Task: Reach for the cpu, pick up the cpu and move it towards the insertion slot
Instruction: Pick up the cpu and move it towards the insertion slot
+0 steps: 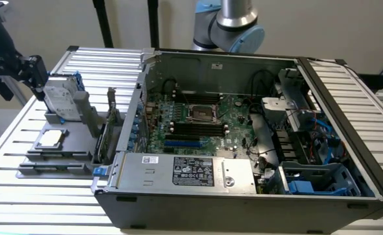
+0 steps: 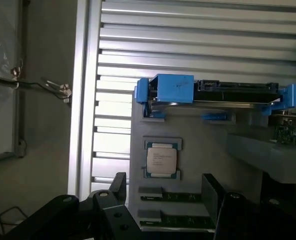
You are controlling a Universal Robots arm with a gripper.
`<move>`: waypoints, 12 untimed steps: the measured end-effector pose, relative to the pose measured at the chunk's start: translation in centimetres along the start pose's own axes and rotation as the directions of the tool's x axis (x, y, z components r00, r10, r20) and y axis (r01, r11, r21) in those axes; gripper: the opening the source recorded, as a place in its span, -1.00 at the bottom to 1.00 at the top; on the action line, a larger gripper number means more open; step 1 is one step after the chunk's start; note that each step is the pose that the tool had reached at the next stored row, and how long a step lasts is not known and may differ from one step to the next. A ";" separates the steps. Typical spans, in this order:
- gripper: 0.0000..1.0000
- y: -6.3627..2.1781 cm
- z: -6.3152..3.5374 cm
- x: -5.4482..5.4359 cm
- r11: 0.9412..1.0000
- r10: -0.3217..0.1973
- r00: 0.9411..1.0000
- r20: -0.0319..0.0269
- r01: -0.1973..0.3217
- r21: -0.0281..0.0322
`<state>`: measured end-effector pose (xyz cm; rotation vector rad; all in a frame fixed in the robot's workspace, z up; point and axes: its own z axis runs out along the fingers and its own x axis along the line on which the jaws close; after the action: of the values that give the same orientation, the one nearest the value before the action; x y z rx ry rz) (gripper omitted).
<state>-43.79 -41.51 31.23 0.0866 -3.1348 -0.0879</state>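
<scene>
**While the cpu (image 1: 52, 139) is waiting, the gripper (image 1: 36, 85) is hanging open above it**

Because the computer case (image 1: 243, 196) is lying on its side with its lid off, the exterior view is looking right down into it. The insertion slot (image 1: 202, 112) is facing up in the middle of the green board (image 1: 234, 110), so a chip could go in from above. Well apart from it, on the exterior view's left, a grey holder (image 1: 48, 169) is sitting on the slatted metal table (image 1: 21, 205). The cpu is lying flat in its own little pocket there, just beside the hard drive (image 1: 60, 100), which is standing on its edge. The gripper is hanging high over that side, holding nothing.

Since the wrist view is looking straight down, the cpu (image 2: 162, 160) is showing its shiny top. The gripper (image 2: 164, 185) is spreading its two black fingers (image 2: 118, 186) wide, not touching the chip, which is lying just ahead of the gap between them. The hard drive (image 2: 213, 95), in its blue brackets (image 2: 175, 89), is sitting just past it.
</scene>
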 end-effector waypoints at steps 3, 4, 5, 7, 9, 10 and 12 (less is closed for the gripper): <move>0.42 -0.13 0.54 0.0 1.000 -0.003 1.000 0.000 0.003 0.000; 0.42 -0.17 0.73 0.0 1.000 -0.004 1.000 0.000 0.004 0.000; 0.42 -0.20 0.90 0.0 1.000 -0.006 1.000 0.000 0.006 0.000; 0.42 -0.28 1.26 0.0 1.000 -0.010 1.000 0.000 0.010 0.000; 0.42 -0.35 1.62 0.0 1.000 -0.013 1.000 -0.001 0.013 0.000; 0.42 -0.38 1.79 0.0 1.000 -0.015 1.000 -0.001 0.015 0.000; 0.42 -0.43 2.16 0.0 1.000 -0.018 1.000 -0.001 0.018 0.000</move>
<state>-43.79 -41.82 29.04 0.1147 -3.1335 -0.0880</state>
